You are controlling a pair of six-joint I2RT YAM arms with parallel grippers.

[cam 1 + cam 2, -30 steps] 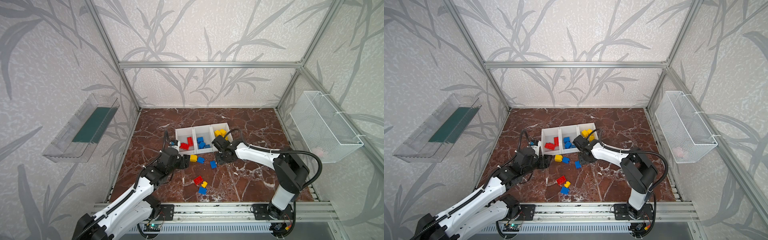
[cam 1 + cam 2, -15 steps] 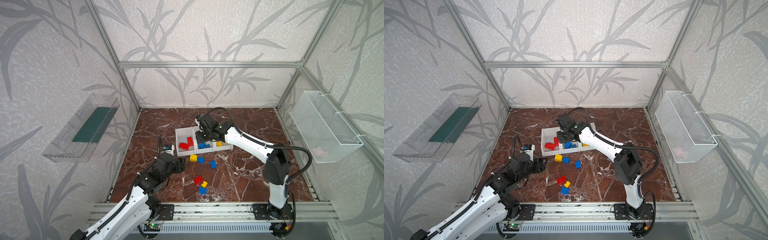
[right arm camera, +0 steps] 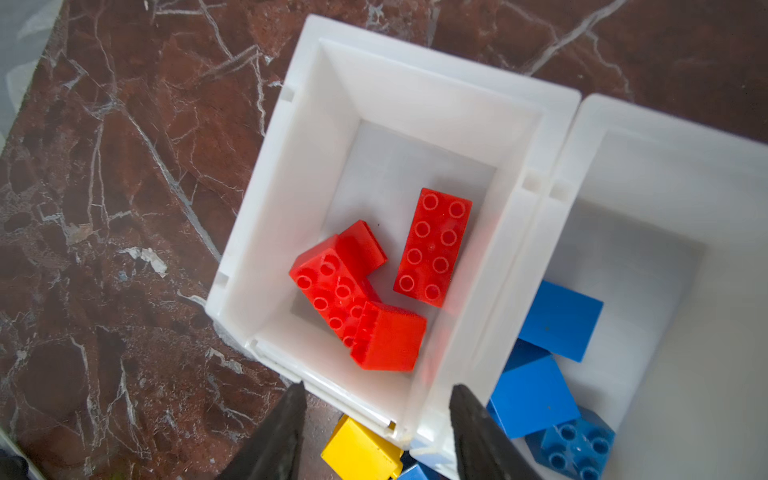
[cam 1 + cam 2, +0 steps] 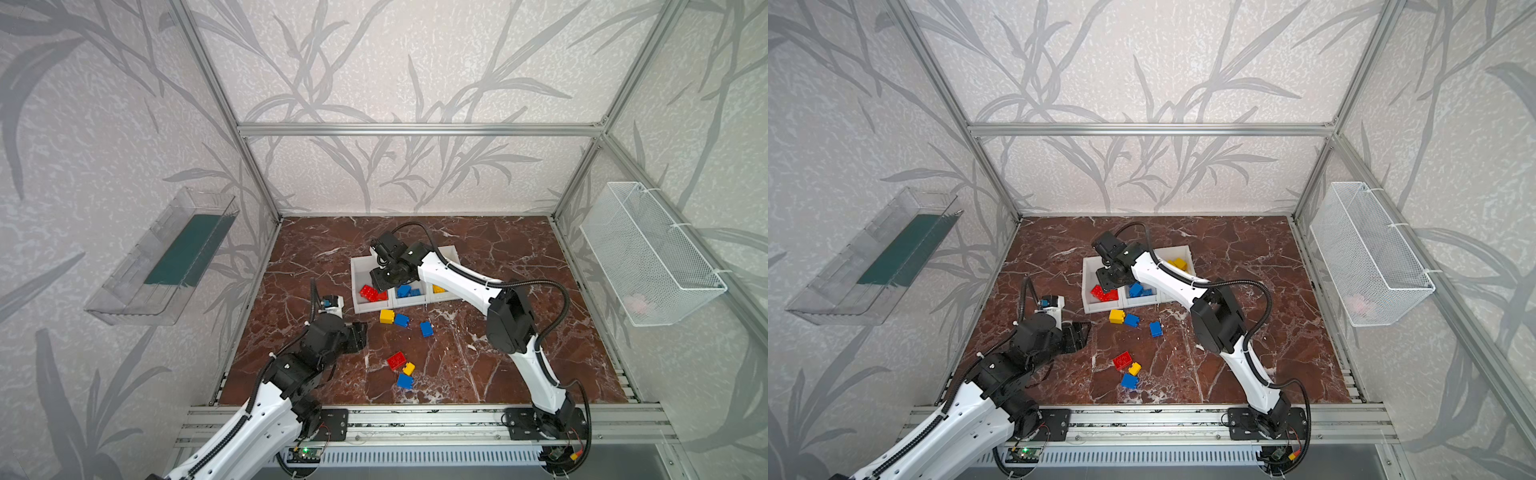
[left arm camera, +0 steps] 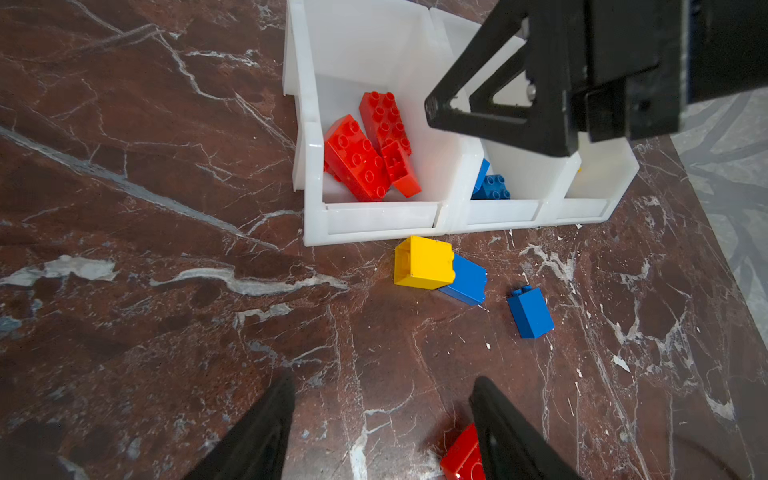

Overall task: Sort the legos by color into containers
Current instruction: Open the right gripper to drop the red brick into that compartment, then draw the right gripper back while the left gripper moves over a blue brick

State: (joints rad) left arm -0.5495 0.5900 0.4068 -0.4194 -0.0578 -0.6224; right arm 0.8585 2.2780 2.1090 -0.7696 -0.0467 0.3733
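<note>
Right gripper [image 3: 376,385] up from tabletop [image 4: 457,374], now apart over red-brick bin [image 3: 266,199], plain only wrist-side; left gripper [image 5: 382,378] apart, probably empty.

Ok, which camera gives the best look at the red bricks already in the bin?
Right wrist: it looks straight down on the red bricks, close and unobstructed. The left wrist view shows them obliquely, overlapping one another. In both top views they are only small red patches.

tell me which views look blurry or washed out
Right wrist view: the white bin shows clear edges and shading, and the right pincer is blurred. Left wrist view: yellow brick sharp, left pincer soft. Both top views: even light, nothing smeared.
</note>
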